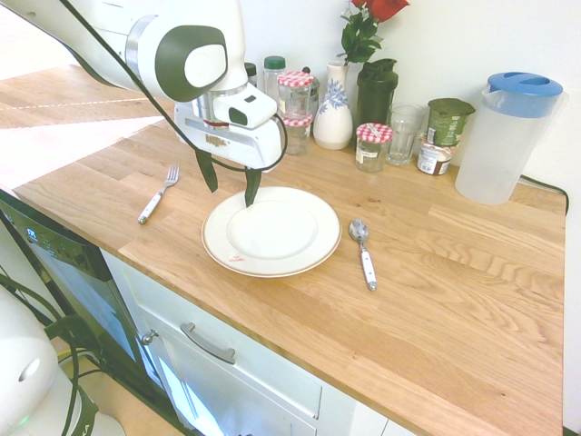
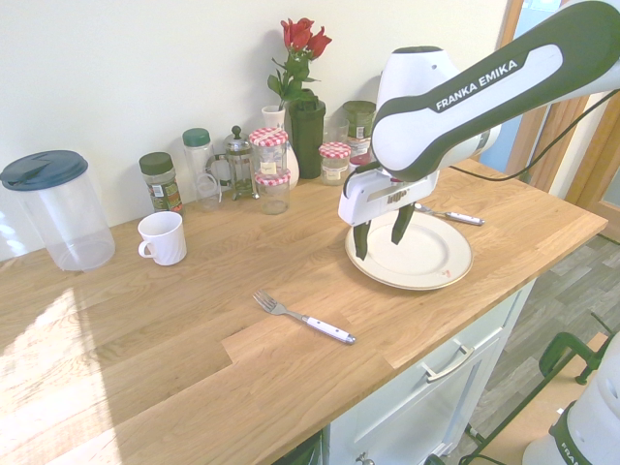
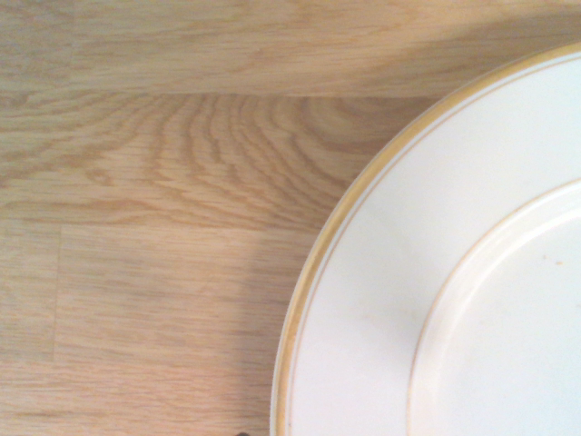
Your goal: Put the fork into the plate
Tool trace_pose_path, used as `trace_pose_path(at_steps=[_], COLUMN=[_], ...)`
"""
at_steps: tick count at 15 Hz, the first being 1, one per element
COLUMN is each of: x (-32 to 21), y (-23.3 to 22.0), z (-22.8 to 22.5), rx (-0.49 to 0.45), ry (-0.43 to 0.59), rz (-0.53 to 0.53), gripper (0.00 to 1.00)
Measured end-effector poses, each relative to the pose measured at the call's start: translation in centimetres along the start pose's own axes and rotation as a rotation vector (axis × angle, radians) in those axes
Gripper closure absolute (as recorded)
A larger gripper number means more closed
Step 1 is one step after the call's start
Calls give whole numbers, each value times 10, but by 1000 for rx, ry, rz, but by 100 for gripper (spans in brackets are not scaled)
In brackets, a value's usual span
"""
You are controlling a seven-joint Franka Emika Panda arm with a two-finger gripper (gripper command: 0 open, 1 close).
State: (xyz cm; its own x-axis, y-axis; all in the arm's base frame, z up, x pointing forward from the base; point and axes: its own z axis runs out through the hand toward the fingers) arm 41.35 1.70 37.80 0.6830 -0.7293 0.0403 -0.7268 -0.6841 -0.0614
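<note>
Fingers of our gripper are apart and hold nothing, hanging over the plate's edge. On the wooden surface the plate is bare, and the fork lies flat, well apart from it. We judge the approach is not begun: we must travel to the fork and close on its handle. Only the second exterior view shows a white mug; the wrist view shows only plate rim and wood.

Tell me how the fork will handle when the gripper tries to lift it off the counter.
The fork looks like rigid metal, so it should not flex. It lies flat and thin on the wooden counter, so the open gripper may struggle to get under it, and it may slide. Probably light; a grip at one end could let it tilt.
</note>
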Motion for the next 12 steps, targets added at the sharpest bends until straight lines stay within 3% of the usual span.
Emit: trace_pose_path(at_steps=[3, 6, 12], x=[3, -4, -68], y=[-1, -24, -80], z=[3, -12, -23], rx=[-14, 34, 88], ry=[-10, -14, -86], rz=[-1, -14, -112], gripper=[0, 0, 0])
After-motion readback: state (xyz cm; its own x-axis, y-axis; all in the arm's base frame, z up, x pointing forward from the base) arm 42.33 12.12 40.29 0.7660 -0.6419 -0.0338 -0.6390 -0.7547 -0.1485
